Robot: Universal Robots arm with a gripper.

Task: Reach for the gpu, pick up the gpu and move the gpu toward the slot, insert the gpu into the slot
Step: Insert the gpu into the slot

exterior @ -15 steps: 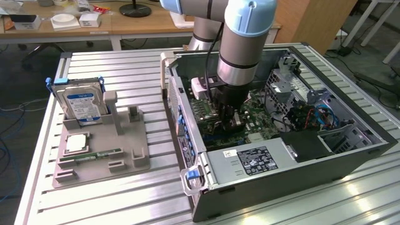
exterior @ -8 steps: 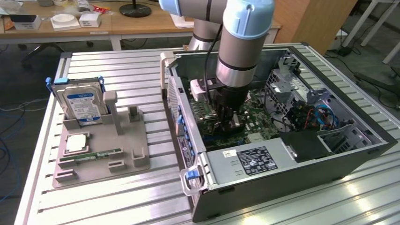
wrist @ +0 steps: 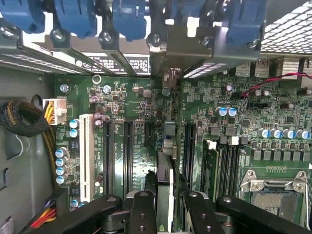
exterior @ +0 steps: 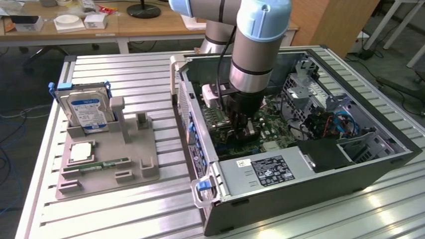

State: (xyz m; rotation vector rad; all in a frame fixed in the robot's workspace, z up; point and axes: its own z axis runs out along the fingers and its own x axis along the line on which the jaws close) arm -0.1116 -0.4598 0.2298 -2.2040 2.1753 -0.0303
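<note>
So the gripper (wrist: 164, 204) is down inside the open computer case (exterior: 371, 169), clamped on the gpu (wrist: 165, 187), which from the wrist view is seen edge-on, standing upright between the two black fingers (wrist: 143, 212) and sitting right over the motherboard (wrist: 234, 146). Room is tight in there: the card is lined up with the row of long black slots (wrist: 127, 151), with the white slot (wrist: 86, 158) off to one side of them and the memory slots plus the cpu socket (wrist: 275, 187) on the other. At the far end of the card is the case's back wall with the blue slot clips (wrist: 78, 19) and the metal slot covers, so there's not much slack lengthwise. Can't tell if the card's bottom edge is actually touching a slot or just above it. In the exterior view the arm (exterior: 259, 45) comes down pretty much vertical into the middle of the case, wrist pointing straight down, clear of the case walls. Outside the case, on the exterior view's left, the grey holder tray (exterior: 106, 174) has the hard drive (exterior: 87, 110) standing up in it and the memory stick (exterior: 99, 164) standing on its long edge.
</note>
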